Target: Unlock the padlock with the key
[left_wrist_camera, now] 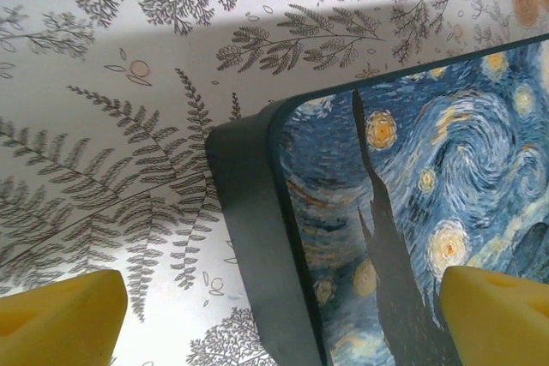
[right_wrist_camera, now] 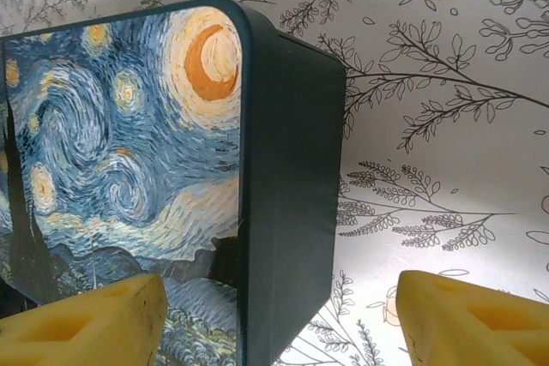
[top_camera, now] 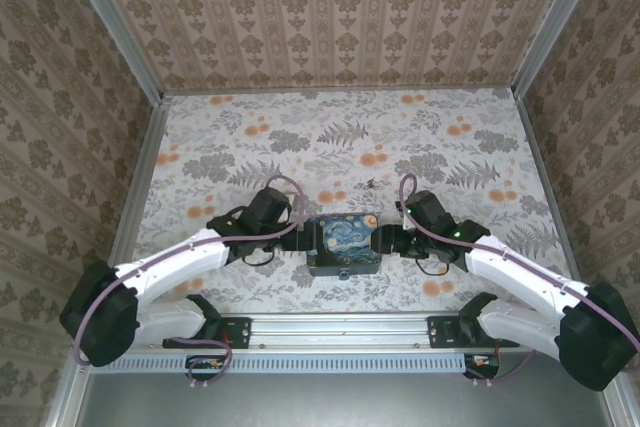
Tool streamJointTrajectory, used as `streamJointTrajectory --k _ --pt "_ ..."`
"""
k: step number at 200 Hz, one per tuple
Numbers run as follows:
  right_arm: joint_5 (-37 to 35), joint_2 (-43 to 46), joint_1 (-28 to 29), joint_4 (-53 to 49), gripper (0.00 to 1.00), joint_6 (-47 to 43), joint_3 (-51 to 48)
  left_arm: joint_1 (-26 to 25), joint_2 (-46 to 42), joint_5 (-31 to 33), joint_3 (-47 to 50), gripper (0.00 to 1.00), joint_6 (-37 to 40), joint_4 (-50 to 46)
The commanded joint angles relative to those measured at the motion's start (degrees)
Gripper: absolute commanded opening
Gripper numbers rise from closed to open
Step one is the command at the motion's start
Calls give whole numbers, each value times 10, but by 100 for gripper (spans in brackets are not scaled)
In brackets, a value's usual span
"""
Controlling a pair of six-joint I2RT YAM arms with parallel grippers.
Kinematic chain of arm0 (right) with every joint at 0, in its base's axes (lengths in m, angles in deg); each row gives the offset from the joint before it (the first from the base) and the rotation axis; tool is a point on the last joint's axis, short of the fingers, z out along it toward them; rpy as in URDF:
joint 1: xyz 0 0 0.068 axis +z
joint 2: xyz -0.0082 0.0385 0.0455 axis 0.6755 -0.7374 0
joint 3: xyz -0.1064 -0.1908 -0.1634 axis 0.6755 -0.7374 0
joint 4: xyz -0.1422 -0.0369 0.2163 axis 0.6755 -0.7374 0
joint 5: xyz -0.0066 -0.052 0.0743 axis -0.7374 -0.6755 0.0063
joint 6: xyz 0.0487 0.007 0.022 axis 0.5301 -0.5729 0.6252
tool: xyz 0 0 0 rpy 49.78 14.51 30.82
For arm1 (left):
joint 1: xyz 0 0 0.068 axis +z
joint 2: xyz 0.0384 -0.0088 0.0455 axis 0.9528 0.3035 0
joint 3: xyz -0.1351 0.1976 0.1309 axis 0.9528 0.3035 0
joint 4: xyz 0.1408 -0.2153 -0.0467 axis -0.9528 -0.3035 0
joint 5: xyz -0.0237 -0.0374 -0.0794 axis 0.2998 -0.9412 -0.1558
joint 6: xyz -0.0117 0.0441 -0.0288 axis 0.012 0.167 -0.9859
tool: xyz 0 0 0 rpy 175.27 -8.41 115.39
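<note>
Top external: floral-print table [top_camera: 250, 127] boxed by patterned wallpaper walls [top_camera: 330, 17] | painted tin [top_camera: 343, 243] central, its ends covered by arms | left gripper [left_wrist_camera: 279, 319] and right gripper [right_wrist_camera: 279, 321] jaws apart, each straddling a tin edge | padlock [top_camera: 372, 184] a dark speck beyond tin, details unreadable

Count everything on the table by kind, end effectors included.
Painted tin: 1
Tiny dark object beyond the tin, too small to identify: 1
End effectors: 2, left end effector and right end effector
Total: 4
</note>
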State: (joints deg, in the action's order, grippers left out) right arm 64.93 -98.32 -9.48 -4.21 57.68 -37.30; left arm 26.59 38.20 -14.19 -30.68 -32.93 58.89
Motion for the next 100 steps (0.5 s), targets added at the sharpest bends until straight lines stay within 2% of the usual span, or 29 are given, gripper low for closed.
streamJointTrajectory --k 1,36,77,100 --pt "10 -17 6 37 73 16 -11 -8 17 12 -2 96 -28 32" --pt "21 -66 25 80 68 21 3 -8 42 2 2 95 -48 54" --pt "36 -127 79 122 41 37 32 -4 34 -8 45 90 -111 96" --pt "42 -161 112 153 33 54 57 5 -12 11 94 83 -168 103"
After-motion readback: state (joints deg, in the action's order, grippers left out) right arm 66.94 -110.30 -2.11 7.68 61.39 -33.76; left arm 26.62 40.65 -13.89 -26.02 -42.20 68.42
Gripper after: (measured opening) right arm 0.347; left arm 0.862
